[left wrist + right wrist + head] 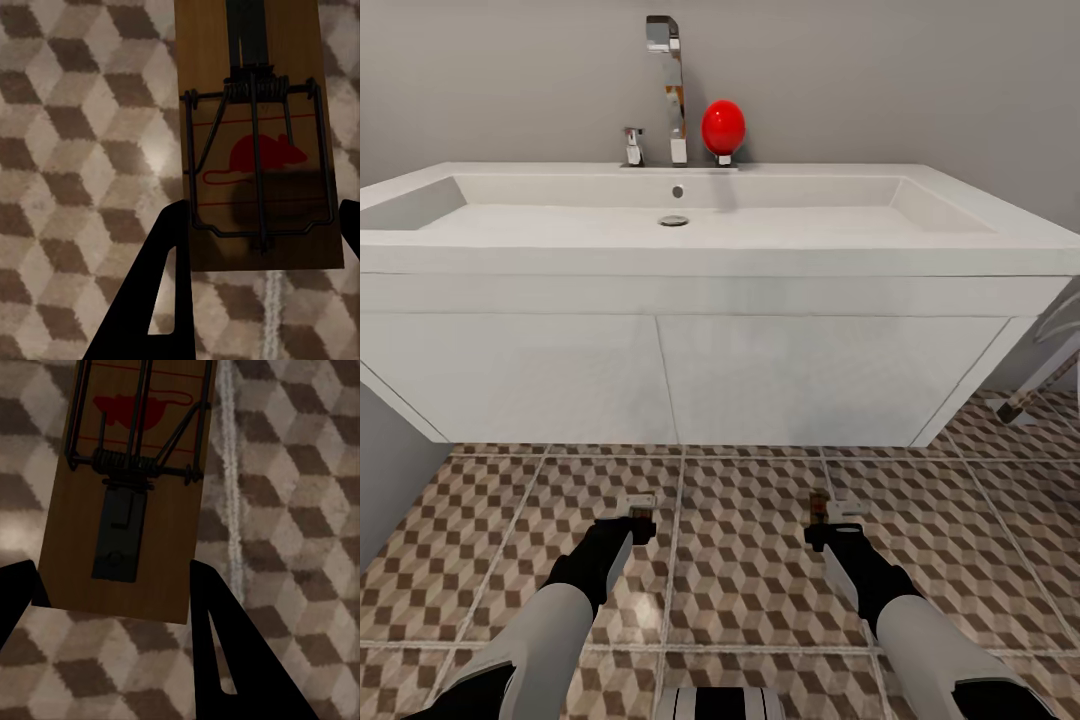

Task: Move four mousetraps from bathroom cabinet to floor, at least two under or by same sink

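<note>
Cube-tiled bathroom floor [740,560] before bathroom sink [690,300]; each end effector, left [259,247] and right [112,592], pinches mousetrap [255,142] [131,487].

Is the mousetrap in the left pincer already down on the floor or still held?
Held. The mousetrap sits between the left pincer fingers, above the patterned bathroom floor.

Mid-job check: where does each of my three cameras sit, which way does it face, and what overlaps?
Head view: on the head, facing forward and down at the bathroom sink and bathroom floor; both forearms show.
Left wrist view: above the left gripper, looking down past a mousetrap onto tiles.
Right wrist view: above the right gripper, over another mousetrap.
Shared: the cube-patterned floor; both grippers, and.
</note>
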Tool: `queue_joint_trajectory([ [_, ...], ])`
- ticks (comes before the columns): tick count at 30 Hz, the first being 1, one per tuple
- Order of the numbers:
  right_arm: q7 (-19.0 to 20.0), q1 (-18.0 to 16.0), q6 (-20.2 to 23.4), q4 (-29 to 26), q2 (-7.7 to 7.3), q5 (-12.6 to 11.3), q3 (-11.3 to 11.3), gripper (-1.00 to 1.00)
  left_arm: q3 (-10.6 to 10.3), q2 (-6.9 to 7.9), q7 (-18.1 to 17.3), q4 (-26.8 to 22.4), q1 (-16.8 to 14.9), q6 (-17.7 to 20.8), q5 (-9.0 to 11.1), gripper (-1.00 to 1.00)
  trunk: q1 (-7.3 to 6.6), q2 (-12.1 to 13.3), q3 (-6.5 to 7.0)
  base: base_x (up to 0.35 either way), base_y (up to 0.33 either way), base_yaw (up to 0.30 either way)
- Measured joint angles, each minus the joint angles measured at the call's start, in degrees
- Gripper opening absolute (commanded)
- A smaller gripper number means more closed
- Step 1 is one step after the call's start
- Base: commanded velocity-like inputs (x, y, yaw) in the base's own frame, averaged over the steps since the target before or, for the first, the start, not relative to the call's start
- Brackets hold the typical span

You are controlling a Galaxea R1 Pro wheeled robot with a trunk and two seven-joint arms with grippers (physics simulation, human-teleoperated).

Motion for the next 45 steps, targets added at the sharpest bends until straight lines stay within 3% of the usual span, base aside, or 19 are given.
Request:
queue_joint_trajectory([
  [42, 0.16, 0.0, 0.0, -0.18, 0.01, -0.07, -0.08, -1.0, 0.09, 0.0, -0.12, 0.0, 0.01, 0.0, 0.06, -1.0, 0.0, 0.0, 0.0, 0.0, 0.0, 0.011],
  [45, 0.19, 0.0, 0.0, -0.17, 0.01, -0.08, -0.08, -1.0, 0.09, 0.0, -0.16, 0.01, 0.02, 0.0, 0.06, -1.0, 0.08, -0.04, -0.66, 0.0, 0.0, 0.0],
])
